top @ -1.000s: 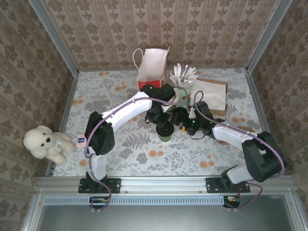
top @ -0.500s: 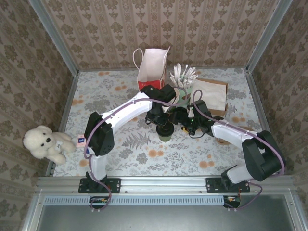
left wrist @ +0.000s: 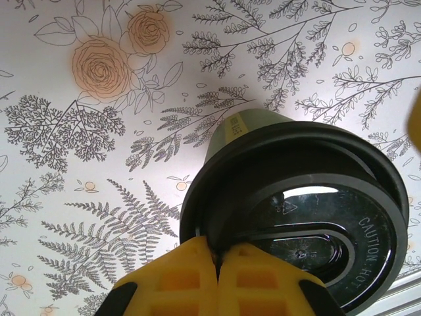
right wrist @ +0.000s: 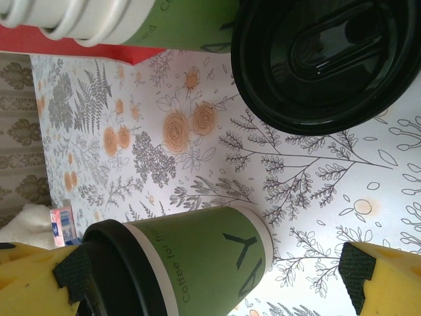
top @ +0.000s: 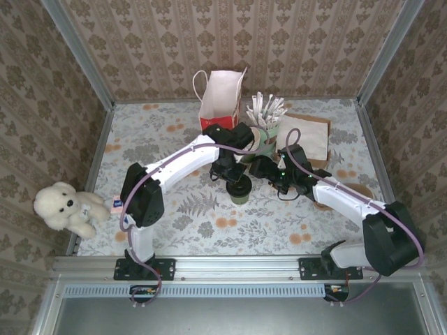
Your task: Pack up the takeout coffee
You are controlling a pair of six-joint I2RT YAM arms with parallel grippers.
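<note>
Left gripper (left wrist: 217, 263) is right down on the coffee (left wrist: 245, 124). Its yellow fingers are pressed together, no gap, tips against the near rim of the black lid (left wrist: 296, 217). I can't tell if they pinch that rim or just touch it. The raised lettering on the lid beyond the tips reads "CAUTION HOT", with a small triangle mark nearer the middle. There's a little sticker on the green wall past the lid, its print too fine to read.

Right gripper (right wrist: 214, 273) has its jaws spread wide, and the coffee (right wrist: 197, 260) stands in the gap between them. The left pad sits just beside the lid; whether it touches, I can't say. The cup wall facing this camera carries "Coffee for m…", the rest hidden, next to a Y-shaped logo. Out past the fingers lies a loose black disc (right wrist: 322, 59).

From above, the coffee (top: 239, 193) stands on the floral table (top: 174, 118), just under the left gripper (top: 234, 176), with the right gripper (top: 260, 167) close beside it.
</note>
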